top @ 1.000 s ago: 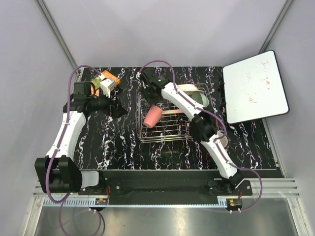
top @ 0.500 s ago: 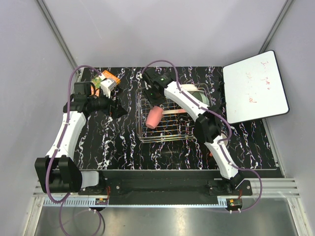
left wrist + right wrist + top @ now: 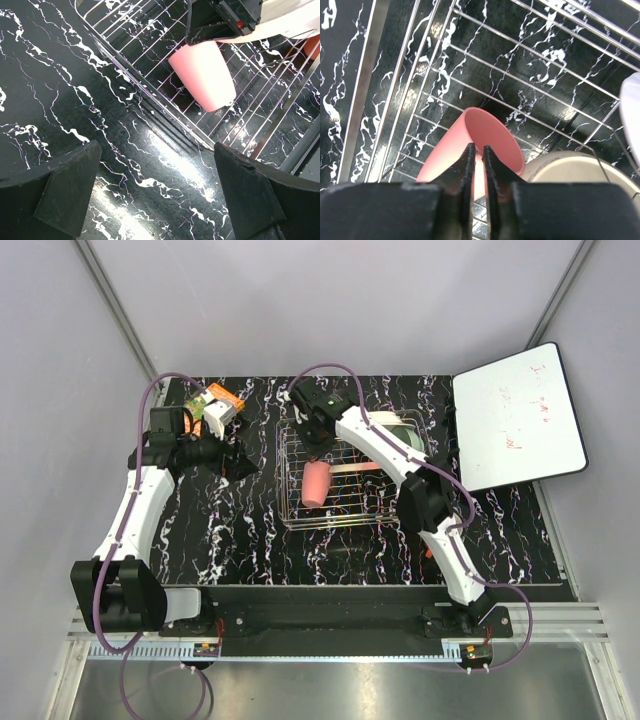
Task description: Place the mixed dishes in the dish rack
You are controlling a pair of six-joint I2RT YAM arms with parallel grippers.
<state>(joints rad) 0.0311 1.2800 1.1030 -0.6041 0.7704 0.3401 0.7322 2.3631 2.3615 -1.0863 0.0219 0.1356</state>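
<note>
The pink tumbler [image 3: 316,483] lies tilted on its side in the left half of the wire dish rack [image 3: 300,523]. My right gripper [image 3: 318,448] is shut on its rim, one finger inside and one outside, as the right wrist view shows on the tumbler [image 3: 492,131]. The left wrist view shows the tumbler [image 3: 202,72] resting on the rack wires [image 3: 150,97]. My left gripper [image 3: 240,462] is open and empty over the black table, left of the rack. A cream dish [image 3: 575,170] sits in the rack beside the tumbler. A pale plate [image 3: 392,423] stands further back in the rack.
An orange-green snack packet [image 3: 215,405] lies at the back left. A white board [image 3: 515,420] lies at the back right. A small orange thing [image 3: 430,552] shows beside the right arm, mostly hidden. Grey walls stand on three sides.
My right gripper has closed on the pink tumbler in the rack. The tumbler swung from pointing left-down to pointing straight toward the near edge. The left arm has not moved.
</note>
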